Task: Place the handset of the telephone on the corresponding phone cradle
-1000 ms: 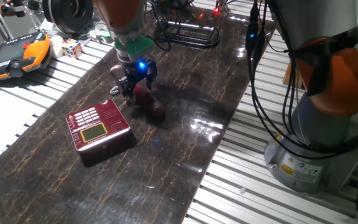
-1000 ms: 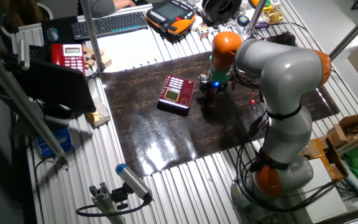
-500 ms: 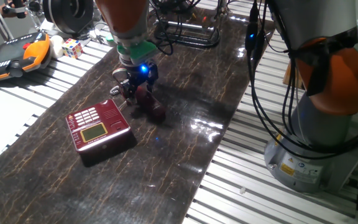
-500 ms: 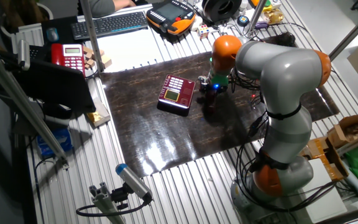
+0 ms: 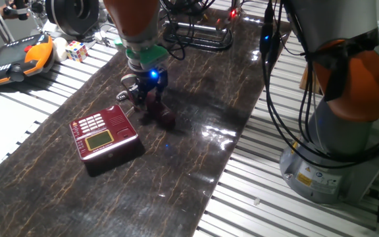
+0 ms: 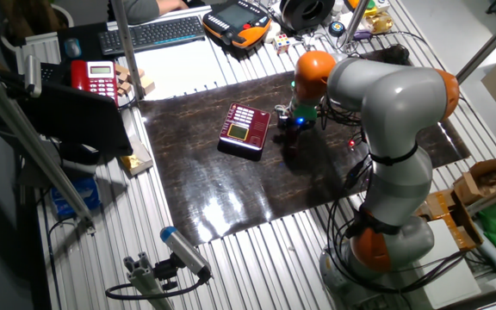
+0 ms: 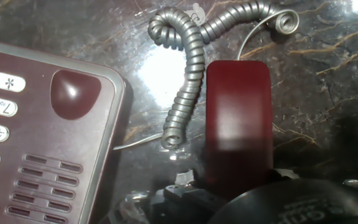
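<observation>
On the left of the dark mat (image 5: 196, 151) sits the telephone (image 5: 104, 135), its cradle (image 7: 73, 93) bare. Just to its right the handset (image 7: 238, 124) lies flat on the mat, apart from the base, curly cord (image 7: 188, 81) beside it. The gripper (image 5: 147, 99) stands over it; its fingers do not clamp the handset yet.

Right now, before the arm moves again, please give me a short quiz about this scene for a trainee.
1. True or false: the handset lies in the phone cradle.
2. In the hand view, what lies on the mat between the telephone and the handset? A) curly cord B) a keyboard C) a cube
3. In the hand view, the telephone is to the ___ of the handset.

Key: 1 false; 2 A; 3 left.
</observation>
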You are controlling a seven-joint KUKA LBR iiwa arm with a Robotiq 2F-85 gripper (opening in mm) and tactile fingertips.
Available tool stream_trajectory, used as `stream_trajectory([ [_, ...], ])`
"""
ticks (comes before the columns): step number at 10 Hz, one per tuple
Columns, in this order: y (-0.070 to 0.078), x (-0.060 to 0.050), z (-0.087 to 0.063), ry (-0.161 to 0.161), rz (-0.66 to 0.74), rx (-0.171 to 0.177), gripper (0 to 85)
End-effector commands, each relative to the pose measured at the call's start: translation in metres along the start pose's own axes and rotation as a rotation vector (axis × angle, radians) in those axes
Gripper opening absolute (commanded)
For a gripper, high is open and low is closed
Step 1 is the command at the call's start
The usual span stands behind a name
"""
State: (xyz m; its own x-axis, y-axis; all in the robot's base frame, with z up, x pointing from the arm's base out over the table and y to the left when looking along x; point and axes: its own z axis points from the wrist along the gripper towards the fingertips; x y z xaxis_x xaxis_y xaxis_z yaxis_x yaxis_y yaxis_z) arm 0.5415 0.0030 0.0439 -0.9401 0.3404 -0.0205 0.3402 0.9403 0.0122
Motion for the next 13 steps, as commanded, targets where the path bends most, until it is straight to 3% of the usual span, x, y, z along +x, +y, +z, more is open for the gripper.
stream_trajectory([
  [1,0.0,0.0,0.0,0.0,-0.003,0.0,59.3],
  [4,0.0,0.0,0.0,0.0,-0.023,-0.005,49.3],
  [7,0.003,0.0,-0.009,0.001,-0.035,-0.002,48.7],
  [10,0.016,0.004,-0.041,0.019,-0.035,0.019,48.7],
  [13,0.044,0.006,-0.074,0.021,-0.004,0.042,49.0],
])
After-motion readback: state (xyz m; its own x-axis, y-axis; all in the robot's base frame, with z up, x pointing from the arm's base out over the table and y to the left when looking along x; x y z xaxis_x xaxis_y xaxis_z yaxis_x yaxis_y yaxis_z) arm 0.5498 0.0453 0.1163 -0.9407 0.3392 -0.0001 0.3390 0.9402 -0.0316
